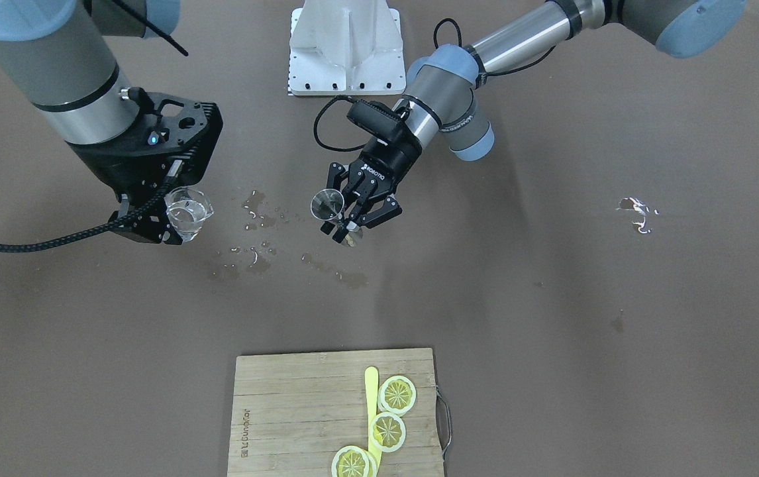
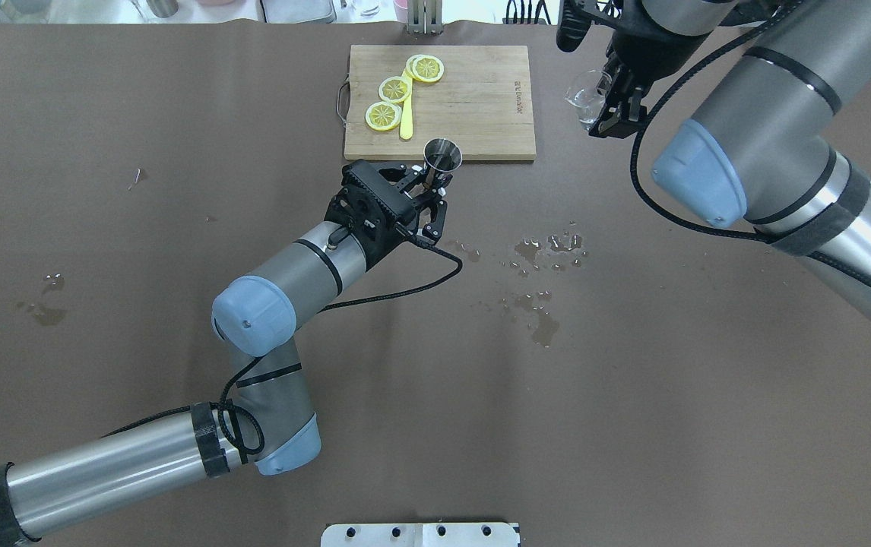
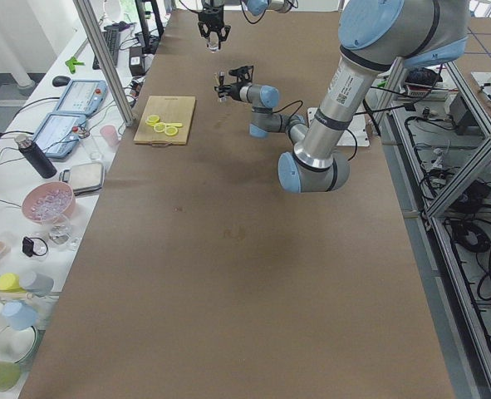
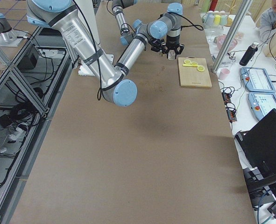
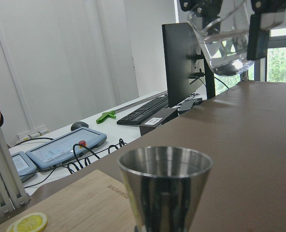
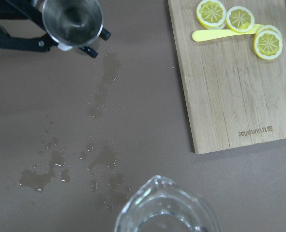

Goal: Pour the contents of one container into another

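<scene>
A steel jigger stands upright above the brown table, and my left gripper is shut on its lower part. It shows close up in the left wrist view, jigger, and from above at the top left of the right wrist view, jigger. My right gripper is shut on a clear glass beaker with water in it, held high to the right of the jigger and apart from it. The beaker has its spout facing the jigger. The beaker hangs above and beyond the jigger's rim.
A wooden cutting board with three lemon slices and a yellow knife lies just beyond the jigger. Water puddles spread on the table between the arms. A smaller wet patch lies far left.
</scene>
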`<state>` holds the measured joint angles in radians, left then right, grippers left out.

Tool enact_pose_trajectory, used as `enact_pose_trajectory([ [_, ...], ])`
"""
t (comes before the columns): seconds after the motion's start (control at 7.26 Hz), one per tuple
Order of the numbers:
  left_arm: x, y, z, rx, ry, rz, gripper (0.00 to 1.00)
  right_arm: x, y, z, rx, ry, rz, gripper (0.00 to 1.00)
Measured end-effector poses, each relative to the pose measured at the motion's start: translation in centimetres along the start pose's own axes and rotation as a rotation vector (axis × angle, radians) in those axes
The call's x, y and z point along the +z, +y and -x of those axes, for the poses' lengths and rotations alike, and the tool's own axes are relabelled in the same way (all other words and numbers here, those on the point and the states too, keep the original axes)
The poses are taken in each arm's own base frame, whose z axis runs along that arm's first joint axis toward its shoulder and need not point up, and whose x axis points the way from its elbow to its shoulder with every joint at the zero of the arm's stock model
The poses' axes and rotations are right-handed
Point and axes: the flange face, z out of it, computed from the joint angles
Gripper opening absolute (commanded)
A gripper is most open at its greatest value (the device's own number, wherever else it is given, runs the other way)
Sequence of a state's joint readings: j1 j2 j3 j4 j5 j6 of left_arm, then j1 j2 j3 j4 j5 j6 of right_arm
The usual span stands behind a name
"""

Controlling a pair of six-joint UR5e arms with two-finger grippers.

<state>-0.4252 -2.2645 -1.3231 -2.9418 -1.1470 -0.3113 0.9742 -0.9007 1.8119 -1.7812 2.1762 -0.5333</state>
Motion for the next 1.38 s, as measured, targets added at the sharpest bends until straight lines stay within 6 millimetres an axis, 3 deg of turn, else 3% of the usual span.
enact_pose_trajectory([
  [0.28, -0.4, -0.4, 1.7, 0.004, -0.016, -0.012, 0.00, 1.0, 4.2, -0.8, -0.010, 0.002, -0.074, 0.00],
  [0.55, -0.9, -2.6, 4.2, 0.004, -0.029, -0.045, 0.00, 2.6, 7.5, -0.9, 0.010, 0.028, -0.167, 0.00],
  [0.96, -4.4, -3.1, 8.4, 0.015, -0.049, -0.063, 0.00, 8.1, 12.9, -2.1, 0.093, 0.059, -0.352, 0.00],
  [1.1, -5.9, -2.5, 10.4, 0.024, -0.051, -0.055, 0.00, 10.6, 15.2, -2.6, 0.114, 0.046, -0.410, 0.00],
  [1.38, -8.1, -0.2, 12.6, 0.033, -0.039, -0.010, 0.00, 14.3, 18.9, -2.7, 0.138, -0.021, -0.469, 0.00],
])
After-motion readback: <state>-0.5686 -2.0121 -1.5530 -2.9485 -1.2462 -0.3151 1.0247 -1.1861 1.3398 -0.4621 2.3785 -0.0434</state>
